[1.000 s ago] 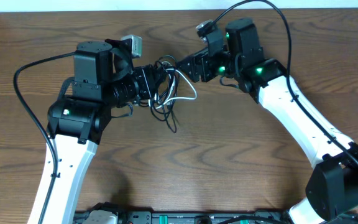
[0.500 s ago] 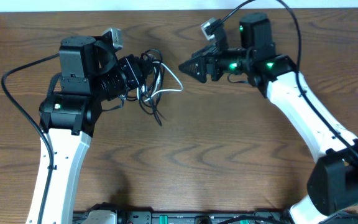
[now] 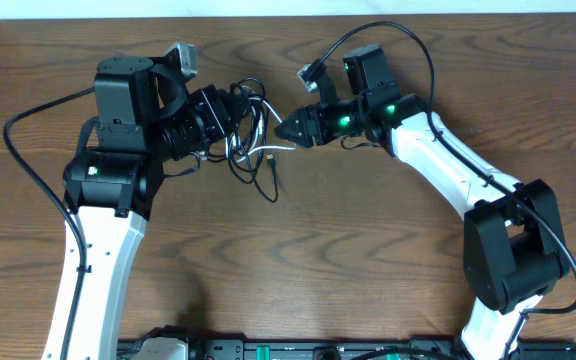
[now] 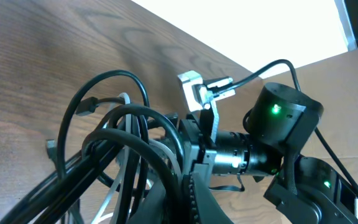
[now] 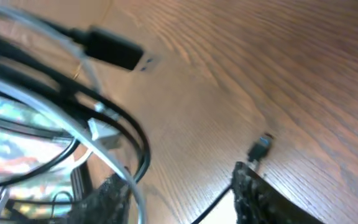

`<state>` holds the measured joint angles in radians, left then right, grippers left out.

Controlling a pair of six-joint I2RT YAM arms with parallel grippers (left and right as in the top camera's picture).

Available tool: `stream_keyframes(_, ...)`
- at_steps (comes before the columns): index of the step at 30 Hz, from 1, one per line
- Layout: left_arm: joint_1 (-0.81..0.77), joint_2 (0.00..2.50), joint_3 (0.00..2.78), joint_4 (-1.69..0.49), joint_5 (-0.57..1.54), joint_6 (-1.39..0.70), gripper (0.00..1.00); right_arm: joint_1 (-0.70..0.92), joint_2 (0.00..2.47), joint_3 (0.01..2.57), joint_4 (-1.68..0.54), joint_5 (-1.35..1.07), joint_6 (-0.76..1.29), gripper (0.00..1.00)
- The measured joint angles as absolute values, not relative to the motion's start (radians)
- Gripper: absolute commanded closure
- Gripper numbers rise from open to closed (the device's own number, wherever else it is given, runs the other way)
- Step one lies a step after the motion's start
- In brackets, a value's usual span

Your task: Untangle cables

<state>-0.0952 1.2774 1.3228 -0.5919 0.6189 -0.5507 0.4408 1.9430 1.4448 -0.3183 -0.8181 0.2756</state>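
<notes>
Glossy black cable (image 3: 252,97) tangled with thin white cable (image 3: 268,150), upper centre of frame, clamped in left gripper (image 3: 230,123). Right gripper (image 3: 285,130) spread apart, rough-textured fingers (image 5: 253,194) flanking the white strand above grained wooden table (image 3: 318,260).

L gripper (image 3: 230,122) tips are buried in the tangle from overhead and cut off at the bottom edge in L wrist view, so can't tell its grip. Crossings of black cable (image 5: 114,50) & white cable (image 3: 276,147) too dense to trace. R gripper (image 3: 286,130): in wrist view, fingers (image 5: 257,193) cut off by bottom edge, near strands blurred.
</notes>
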Motion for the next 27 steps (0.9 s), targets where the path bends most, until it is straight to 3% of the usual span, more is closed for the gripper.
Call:
stream_keyframes(20,-0.095,1.278,1.323,-0.592,0.622,-0.551,0.93,0.441,1.943,1.445,-0.34,-0.742,0.289,0.55)
stream_keyframes(27,-0.095,1.278,1.323,-0.59,0.623,-0.551,0.93,0.441,1.943,1.445,-0.377,-0.699,0.295,0.75)
